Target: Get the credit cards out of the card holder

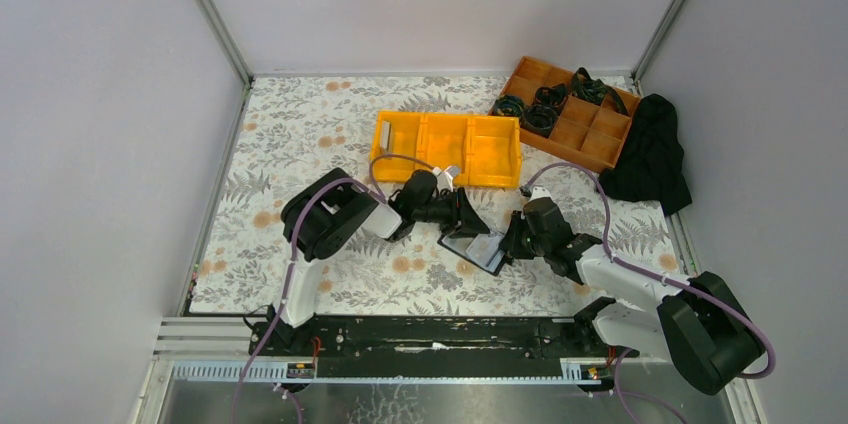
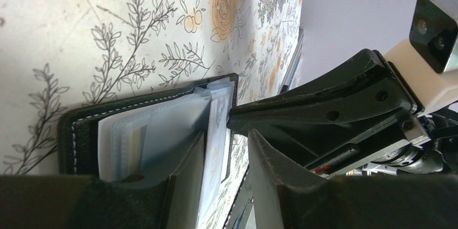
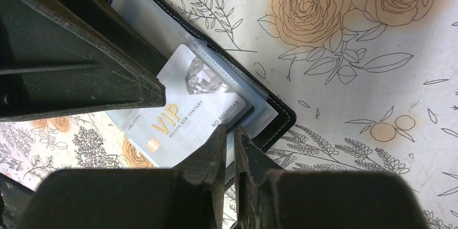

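Note:
The black card holder (image 1: 478, 249) lies open on the floral table between my two grippers. It also shows in the left wrist view (image 2: 81, 126) and the right wrist view (image 3: 273, 111). A white "VIP" credit card (image 3: 183, 115) sticks halfway out of a clear sleeve. My left gripper (image 1: 468, 216) (image 2: 226, 130) has its jaws a little apart, with that card (image 2: 217, 148) edge-on between them, against one finger. My right gripper (image 1: 508, 241) (image 3: 230, 129) is pinched on the edge of the holder's clear sleeve.
The yellow three-compartment bin (image 1: 445, 144) stands just behind the holder, with a pale card-like thing (image 1: 384, 134) in its left compartment. An orange divided tray (image 1: 570, 109) holding black rings and a black cloth (image 1: 650, 154) sit at the back right. Walls enclose the table.

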`<action>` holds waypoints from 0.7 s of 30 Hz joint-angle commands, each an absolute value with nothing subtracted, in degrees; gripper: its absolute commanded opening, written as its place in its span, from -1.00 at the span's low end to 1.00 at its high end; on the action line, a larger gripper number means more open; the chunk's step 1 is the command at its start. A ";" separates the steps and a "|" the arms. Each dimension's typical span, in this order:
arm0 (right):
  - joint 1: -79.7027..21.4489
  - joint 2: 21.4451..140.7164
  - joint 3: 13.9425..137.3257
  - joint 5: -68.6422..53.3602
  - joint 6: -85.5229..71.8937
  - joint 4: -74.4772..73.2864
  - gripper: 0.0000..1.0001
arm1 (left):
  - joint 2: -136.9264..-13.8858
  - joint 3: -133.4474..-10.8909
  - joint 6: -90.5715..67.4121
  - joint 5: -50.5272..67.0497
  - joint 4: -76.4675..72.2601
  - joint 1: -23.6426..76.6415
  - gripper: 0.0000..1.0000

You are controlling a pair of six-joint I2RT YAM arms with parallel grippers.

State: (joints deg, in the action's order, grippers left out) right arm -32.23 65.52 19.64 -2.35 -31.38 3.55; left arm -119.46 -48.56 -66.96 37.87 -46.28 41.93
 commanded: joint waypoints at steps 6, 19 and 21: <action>-33.40 70.02 18.15 -6.94 -33.06 6.57 -0.72 | -124.17 -49.39 -75.55 58.61 -58.64 48.43 -0.17; -33.40 71.02 18.63 -6.86 -32.87 6.73 -0.72 | -126.76 -49.54 -75.35 57.16 -58.30 49.39 -0.27; -33.40 71.14 18.75 -6.78 -32.81 6.64 -0.72 | -125.07 -50.62 -68.46 54.83 -47.63 49.40 -0.27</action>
State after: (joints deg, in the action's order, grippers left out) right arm -32.14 68.53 19.79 -3.86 -32.03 8.25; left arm -126.50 -49.58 -82.06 55.13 -69.80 47.11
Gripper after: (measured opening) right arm 0.142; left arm 0.365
